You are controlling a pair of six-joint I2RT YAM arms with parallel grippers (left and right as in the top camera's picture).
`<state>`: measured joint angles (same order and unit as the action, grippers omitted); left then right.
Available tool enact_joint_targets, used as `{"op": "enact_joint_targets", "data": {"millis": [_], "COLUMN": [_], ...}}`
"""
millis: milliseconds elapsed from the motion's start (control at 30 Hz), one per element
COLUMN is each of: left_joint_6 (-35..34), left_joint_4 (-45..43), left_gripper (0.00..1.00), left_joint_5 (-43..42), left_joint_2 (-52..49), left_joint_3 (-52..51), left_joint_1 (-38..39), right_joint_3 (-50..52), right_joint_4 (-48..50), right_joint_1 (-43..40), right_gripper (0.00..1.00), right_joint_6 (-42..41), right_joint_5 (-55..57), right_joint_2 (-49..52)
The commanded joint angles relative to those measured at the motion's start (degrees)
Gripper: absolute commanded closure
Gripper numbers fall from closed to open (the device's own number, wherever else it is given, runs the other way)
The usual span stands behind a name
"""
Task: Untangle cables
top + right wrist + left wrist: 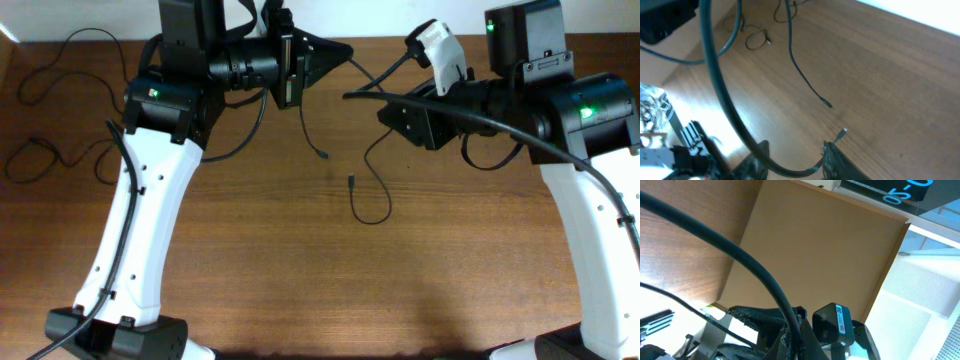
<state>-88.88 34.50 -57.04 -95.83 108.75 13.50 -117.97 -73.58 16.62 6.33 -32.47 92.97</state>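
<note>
Cables [352,185] are seen overhead partly spread on the table [300,290], some looped at its left edge. One is pinched in the shut left gripper [341,58]. Untangling is judged unfinished. From the left wrist, little of the grip is shown. From the right wrist, one is straddled by the right gripper [792,166]; whether it is pinched cannot be told.

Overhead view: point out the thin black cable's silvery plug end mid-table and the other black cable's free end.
Silvery plug end [352,181], overhead view, the plug.
Other black cable's free end [325,155], overhead view, on its tip.
</note>
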Motion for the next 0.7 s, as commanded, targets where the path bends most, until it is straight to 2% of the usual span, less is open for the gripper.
{"op": "enact_joint_targets", "data": {"millis": [0, 67, 100, 233, 267, 367, 500, 567, 667], "left_joint_6": [-2.2, -2.2, -2.2, -2.2, -2.1, 1.0, 10.6, 19.1, 29.6], "left_joint_4": [-1.2, -1.7, -1.7, -1.7, -1.6, -1.2, 1.4, 4.3, 9.4], "left_gripper": [1.0, 1.0, 1.0, 1.0, 0.94, 0.85, 0.66, 0.42, 0.26], "left_joint_5": [-0.9, -0.9, -0.8, 0.4, 1.5, 4.3, 10.7, 18.1, 25.9], "left_joint_2": [0.3, 0.3, 0.3, 0.3, 0.3, 0.3, 0.3, 0.3, 0.3], "left_joint_3": [0.5, 0.5, 0.5, 0.5, 0.5, 0.5, 0.5, 0.5, 0.5], "left_joint_1": [0.0, 0.0, 0.0, 0.0, 0.0, 0.0, 0.0, 0.0, 0.0], "right_joint_3": [-0.3, -0.3, -0.3, -0.3, -0.3, -0.3, -0.3, -0.3, -0.3], "right_joint_4": [0.1, 0.1, 0.1, 0.0, 0.1, 0.1, 0.1, 0.2, 0.2], "right_joint_1": [0.4, 0.4, 0.4, 0.4, 0.3, 0.3, 0.3, 0.3, 0.3], "right_gripper": [0.78, 0.93, 0.96, 0.96, 0.96, 0.96, 0.96, 0.96, 0.96], "right_joint_6": [0.0, 0.0, 0.0, -0.9, -2.2, -3.7, -3.9, -4.1, -4.0], "right_joint_5": [-0.8, -0.8, -0.8, -0.8, -0.8, -0.8, -0.8, -0.7, -0.7], "right_joint_2": [0.4, 0.4, 0.4, 0.4, 0.4, 0.4, 0.4, 0.4, 0.4]}}
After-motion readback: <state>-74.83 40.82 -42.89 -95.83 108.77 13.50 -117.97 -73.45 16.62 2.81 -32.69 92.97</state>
